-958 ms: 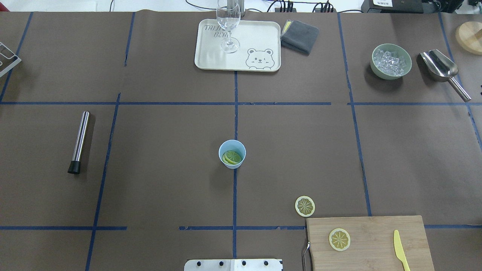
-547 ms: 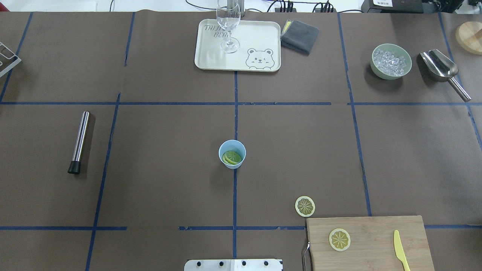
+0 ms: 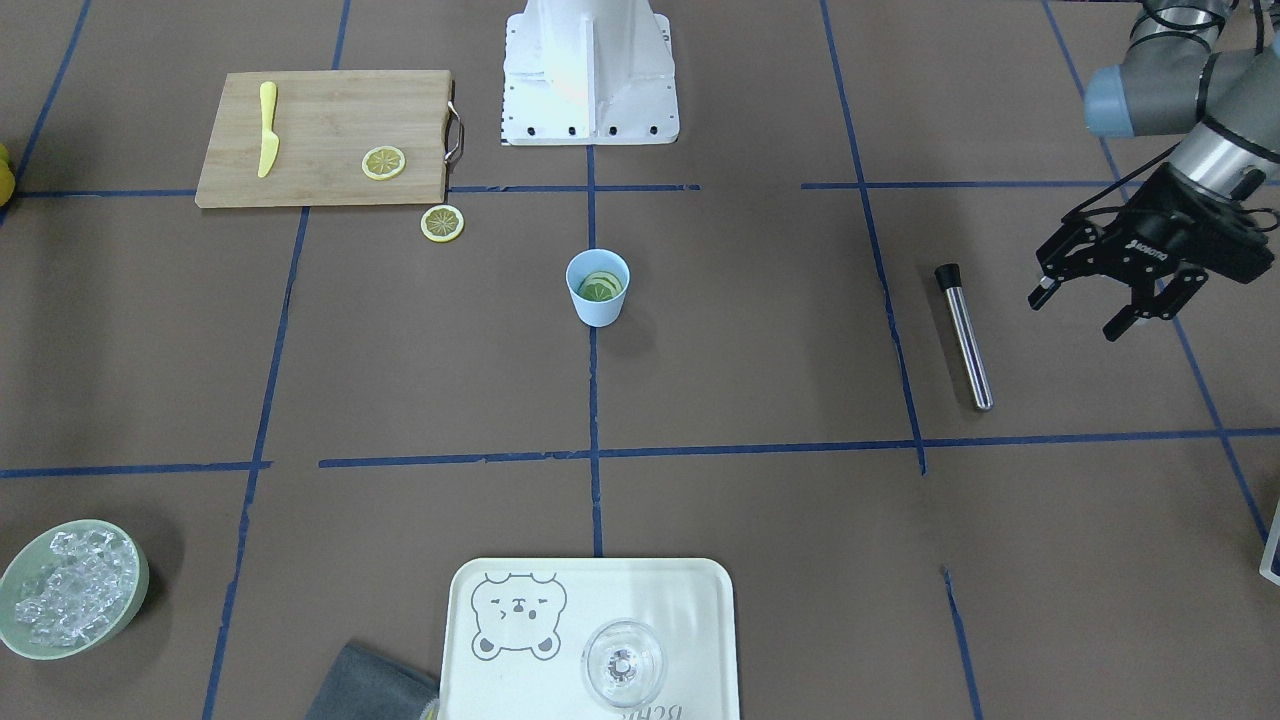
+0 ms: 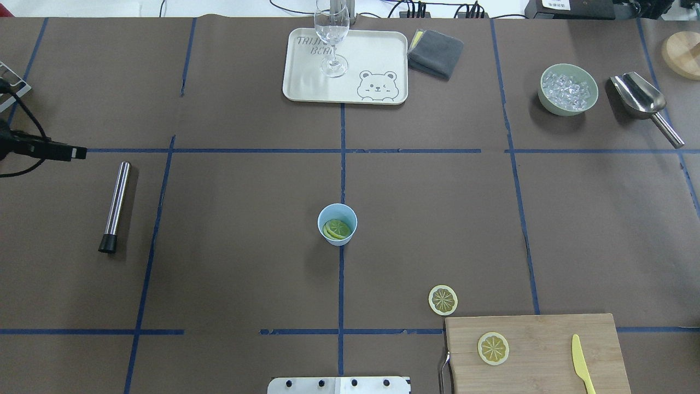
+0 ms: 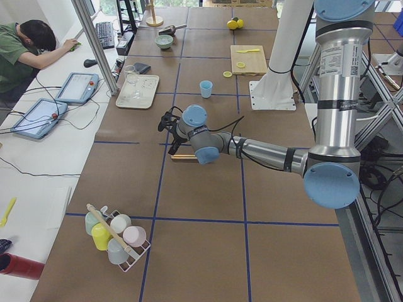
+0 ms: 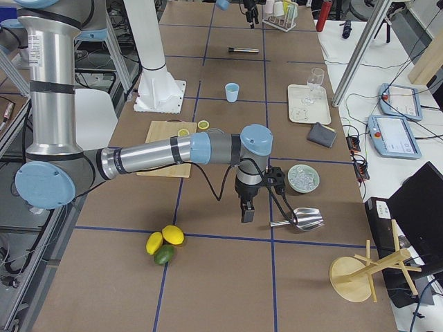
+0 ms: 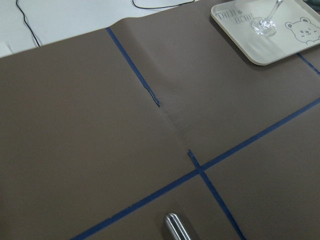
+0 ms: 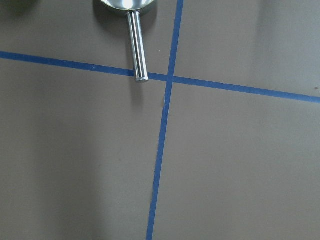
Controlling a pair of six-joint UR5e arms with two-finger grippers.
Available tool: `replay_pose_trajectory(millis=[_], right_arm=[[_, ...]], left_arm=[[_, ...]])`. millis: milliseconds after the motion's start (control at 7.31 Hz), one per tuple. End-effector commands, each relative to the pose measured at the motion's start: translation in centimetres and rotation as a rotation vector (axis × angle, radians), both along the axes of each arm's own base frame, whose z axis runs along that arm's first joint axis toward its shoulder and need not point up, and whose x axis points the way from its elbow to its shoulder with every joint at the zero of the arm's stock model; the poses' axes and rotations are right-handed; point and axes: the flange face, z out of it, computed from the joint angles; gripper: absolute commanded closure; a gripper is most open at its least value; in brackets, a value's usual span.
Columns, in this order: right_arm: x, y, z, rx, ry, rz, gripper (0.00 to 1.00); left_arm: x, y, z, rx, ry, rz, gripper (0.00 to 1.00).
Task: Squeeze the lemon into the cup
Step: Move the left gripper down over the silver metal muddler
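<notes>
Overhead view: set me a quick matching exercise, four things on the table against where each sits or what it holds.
Things:
1. blue cup
2. wine glass
3. yellow knife
4. pale green bowl

Place or state:
A. on the bear tray
B. holds ice cubes
C. holds lemon slices
D. on the cutting board

Pairs: 1-C, 2-A, 3-D, 4-B

Lemon slices [image 3: 599,288] inside upright blue cup [image 3: 598,312]
</notes>
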Motion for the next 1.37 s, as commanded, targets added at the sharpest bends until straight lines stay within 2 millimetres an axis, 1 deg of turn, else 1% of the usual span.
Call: replay_pose_trajectory(millis=[0, 137, 274, 410, 684, 1094, 1231], right_arm=[[0.1, 0.3, 0.3, -0.006, 0.000, -0.001, 0.00], [0.1, 0.5, 0.4, -0.008, -0.001, -0.001, 0.00], [0.1, 0.5, 0.5, -0.010, -0.001, -0.001, 0.00], [0.1, 0.5, 0.5, -0.010, 0.001, -0.001, 0.00], [0.1, 0.7, 0.6, -0.011, 0.001, -0.001, 0.00], [0.1, 0.7, 0.7, -0.012, 0.001, -0.002, 0.00], [0.1, 0.7, 0.7, -0.012, 0.001, -0.002, 0.00]], left_arm=[[5.5, -1.5, -0.9, -0.149, -0.073, -0.003, 0.08], [6.3, -3.1, -1.3, -0.194, -0.145, -0.042, 0.26], [7.2, -3.6, 0.0, -0.231, -0.203, -0.052, 0.42], [8.4, -3.1, 0.8, -0.233, -0.225, -0.045, 0.42], [10.4, -2.2, 1.6, -0.229, -0.250, -0.026, 0.40], [11.5, -1.8, 1.6, -0.230, -0.250, -0.008, 0.40], [12.0, -1.7, 2.2, -0.238, -0.258, 0.001, 0.40]])
